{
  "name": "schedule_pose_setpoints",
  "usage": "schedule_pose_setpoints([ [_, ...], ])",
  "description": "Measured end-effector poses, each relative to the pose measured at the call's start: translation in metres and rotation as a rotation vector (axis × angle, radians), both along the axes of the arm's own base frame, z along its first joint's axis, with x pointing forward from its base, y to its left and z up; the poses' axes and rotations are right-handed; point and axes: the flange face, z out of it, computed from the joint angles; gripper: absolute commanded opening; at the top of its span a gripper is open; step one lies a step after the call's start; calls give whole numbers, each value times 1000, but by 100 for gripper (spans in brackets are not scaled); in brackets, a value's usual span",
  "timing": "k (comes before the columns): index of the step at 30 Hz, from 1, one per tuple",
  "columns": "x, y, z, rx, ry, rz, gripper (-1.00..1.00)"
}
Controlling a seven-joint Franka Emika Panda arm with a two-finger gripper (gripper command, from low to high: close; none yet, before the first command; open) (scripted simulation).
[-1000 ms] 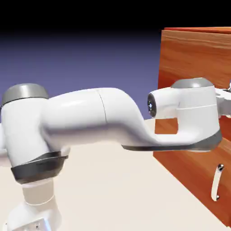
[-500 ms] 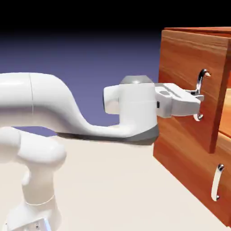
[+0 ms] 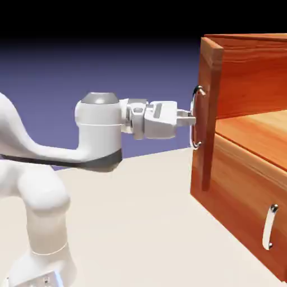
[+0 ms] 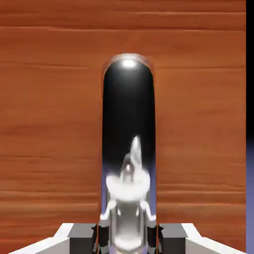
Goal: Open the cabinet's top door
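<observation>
Fingers clamp the silver handle [image 3: 196,116] of the top door [image 3: 207,112], which I see swung edge-on from the cabinet [image 3: 246,185]; a gripper [image 3: 192,118] tip visible in front of the handle's bar [image 4: 129,149].

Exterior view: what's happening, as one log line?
gripper: shut on handle | top door: swung well open | cabinet: lower panel closed
</observation>
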Motion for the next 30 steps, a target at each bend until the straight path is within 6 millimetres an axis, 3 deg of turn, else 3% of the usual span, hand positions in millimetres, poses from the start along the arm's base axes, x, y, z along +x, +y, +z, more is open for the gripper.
schedule_pose_setpoints([
  [12, -50, 69, 0, 1, 0, -167, -100],
  [30, -101, 179, 0, 1, 0, -408, -100],
])
